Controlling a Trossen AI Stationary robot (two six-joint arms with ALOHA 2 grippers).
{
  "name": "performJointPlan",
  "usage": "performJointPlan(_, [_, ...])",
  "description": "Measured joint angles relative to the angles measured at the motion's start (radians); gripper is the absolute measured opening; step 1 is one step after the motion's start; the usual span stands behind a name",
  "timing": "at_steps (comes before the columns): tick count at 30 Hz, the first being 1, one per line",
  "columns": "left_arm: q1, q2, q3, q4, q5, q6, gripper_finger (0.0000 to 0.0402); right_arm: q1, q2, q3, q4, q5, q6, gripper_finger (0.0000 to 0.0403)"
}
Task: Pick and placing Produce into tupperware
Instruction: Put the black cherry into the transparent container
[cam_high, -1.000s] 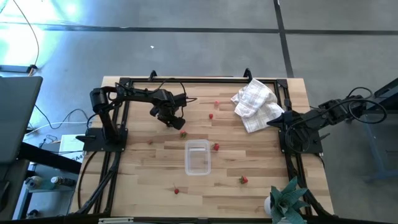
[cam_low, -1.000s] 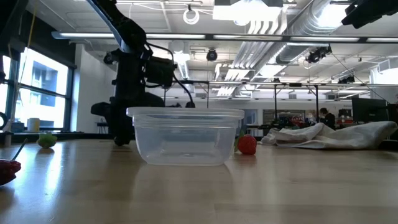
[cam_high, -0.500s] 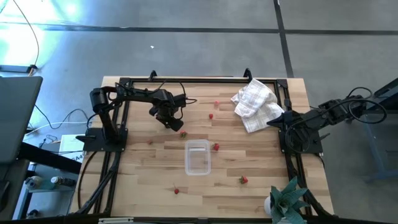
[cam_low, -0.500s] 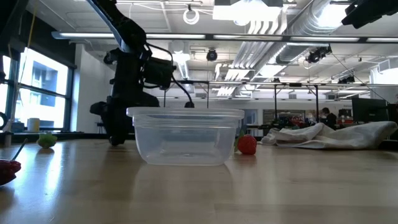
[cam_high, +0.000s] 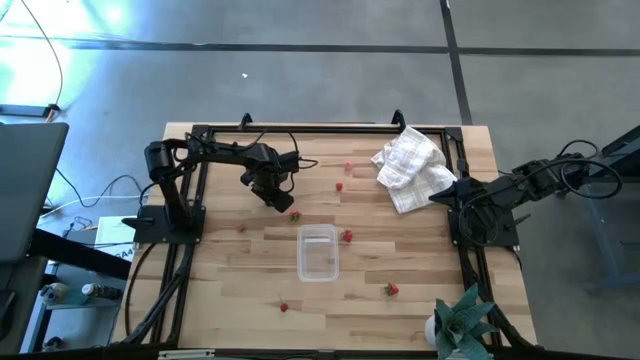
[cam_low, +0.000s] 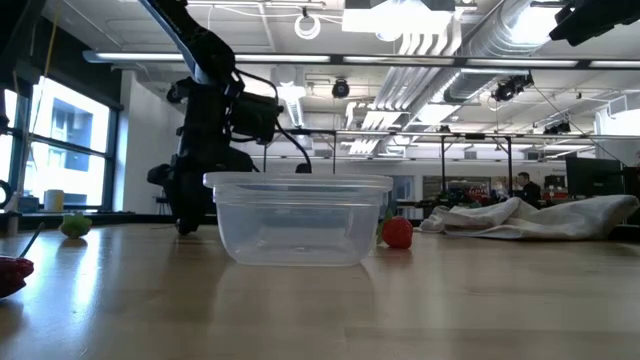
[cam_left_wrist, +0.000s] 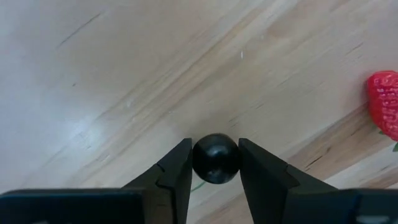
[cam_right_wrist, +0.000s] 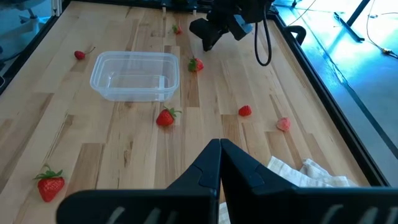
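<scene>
Container: a clear plastic container (cam_high: 318, 252) sits near the middle of the wooden table (cam_high: 230, 280); nothing shows inside it from above or through its side at table level (cam_low: 298, 218).
Left hand: the left hand (cam_left_wrist: 215, 163) is down at the table just beyond the container's far-left corner, its two fingers (cam_left_wrist: 174, 174) pressed against either side of a small dark round berry (cam_left_wrist: 216, 159), partly parted around it. A strawberry (cam_left_wrist: 384, 102) lies just beside it on the wood.
Right hand: the right hand (cam_right_wrist: 220, 149) waits at the table's right edge, well apart from the container, its fingers closed together on nothing.
Berries: red pieces lie scattered around the container: one (cam_high: 347, 236) just beside its right side, one (cam_high: 391, 289) near its front-right, one (cam_high: 284, 306) near its front-left, and two (cam_high: 339, 186) farther back toward the cloth.
Open room: bare wood lies on every side of the container; a white checked cloth (cam_high: 410, 167) is bunched at the far-right corner and a green plant (cam_high: 462, 318) stands at the near-right corner.
Hard to make out: at table level the tips of the left hand show just left of the container, but the dark berry can't be told from them.
</scene>
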Motion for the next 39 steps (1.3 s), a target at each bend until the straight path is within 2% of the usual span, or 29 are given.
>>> performJointPlan(6, [0.000,0.000,0.000,0.001,0.001,0.039,0.0110,0.000,0.000,0.000,0.000,0.000,0.000,0.0000])
performJointPlan(14, [0.000,-0.005,0.002,0.003,0.053,0.136,0.0102,0.000,0.000,0.000,0.000,0.000,0.000,0.0000])
performJointPlan(19, [-0.012,-0.005,0.062,0.000,0.066,0.218,0.0108,0.000,0.000,0.000,0.000,0.000,0.000,0.0000])
performJointPlan(24, [-0.034,-0.005,0.185,-0.002,0.062,0.294,0.0099,0.000,0.000,0.000,0.000,0.000,0.000,0.0000])
performJointPlan(29, [-0.083,-0.005,0.372,-0.049,0.052,0.390,0.0104,0.000,0.000,0.000,0.000,0.000,0.000,0.0000])
performJointPlan(35, [-0.188,-0.005,0.615,-0.142,0.023,0.545,0.0107,0.000,0.000,0.000,0.000,0.000,0.000,0.0000])
performJointPlan(39, [-0.284,-0.005,0.729,-0.150,0.034,0.660,0.0107,0.000,0.000,0.000,0.000,0.000,0.000,0.0000])
